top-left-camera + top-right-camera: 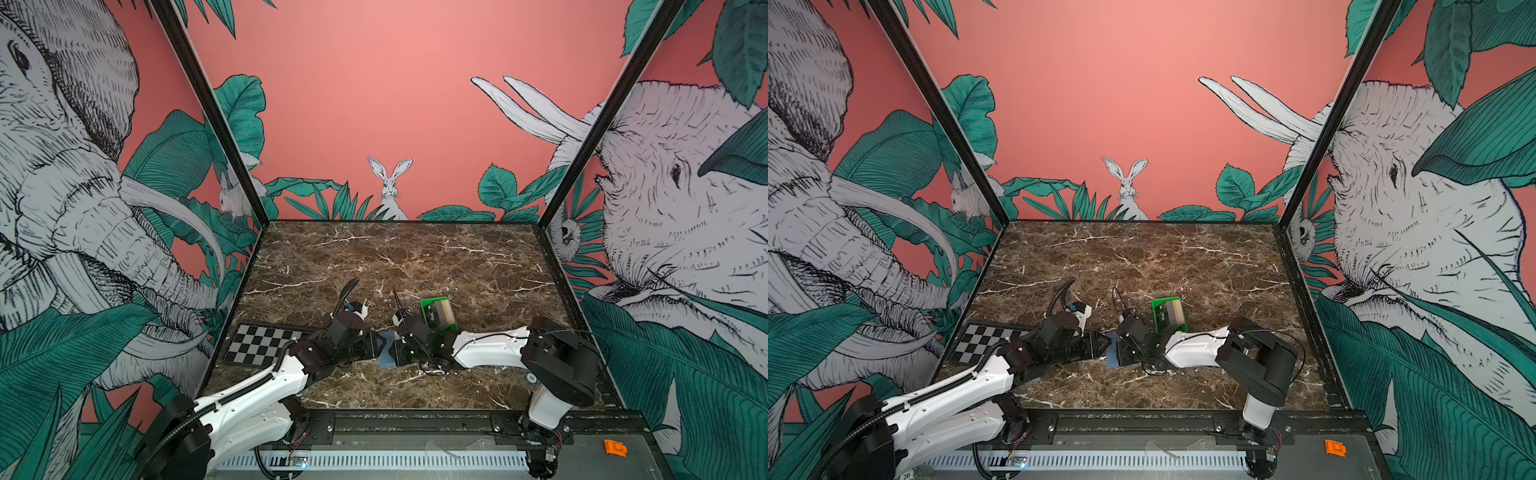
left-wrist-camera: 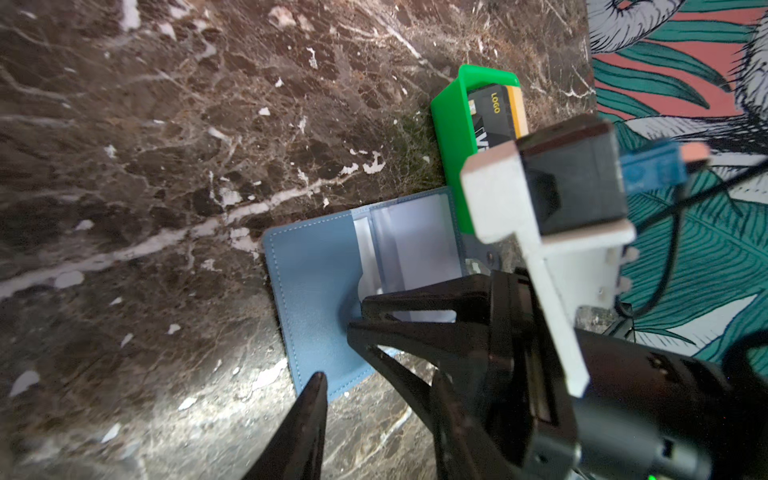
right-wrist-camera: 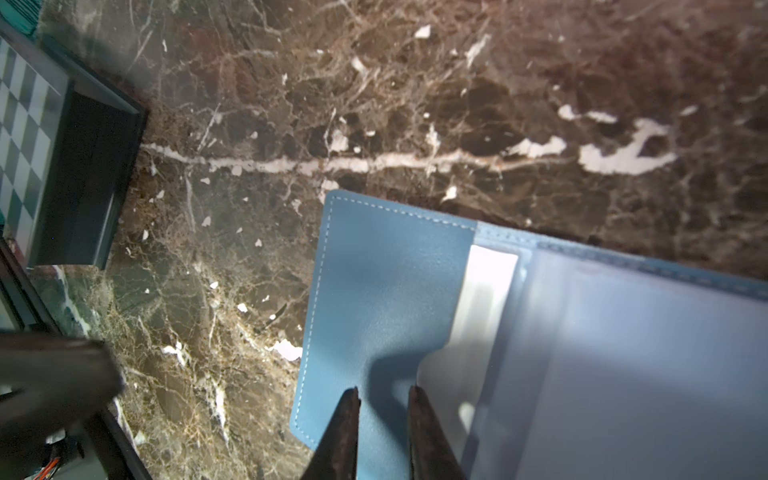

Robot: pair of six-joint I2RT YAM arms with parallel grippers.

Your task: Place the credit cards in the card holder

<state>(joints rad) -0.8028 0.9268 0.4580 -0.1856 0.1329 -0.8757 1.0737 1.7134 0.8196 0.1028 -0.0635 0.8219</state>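
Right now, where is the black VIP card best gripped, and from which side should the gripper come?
Probably from above, pinching the black VIP card by its exposed edge: it sits in the green tray, whose walls block the sides, against a tan card.

Left gripper [image 1: 374, 344] — jaws parted; right gripper [image 3: 382, 392] — jaws narrowly apart, facing it.

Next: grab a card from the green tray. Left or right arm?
Left, probably: left end effector is open and empty, while right end effector rests on the open card holder, likely steadying it.
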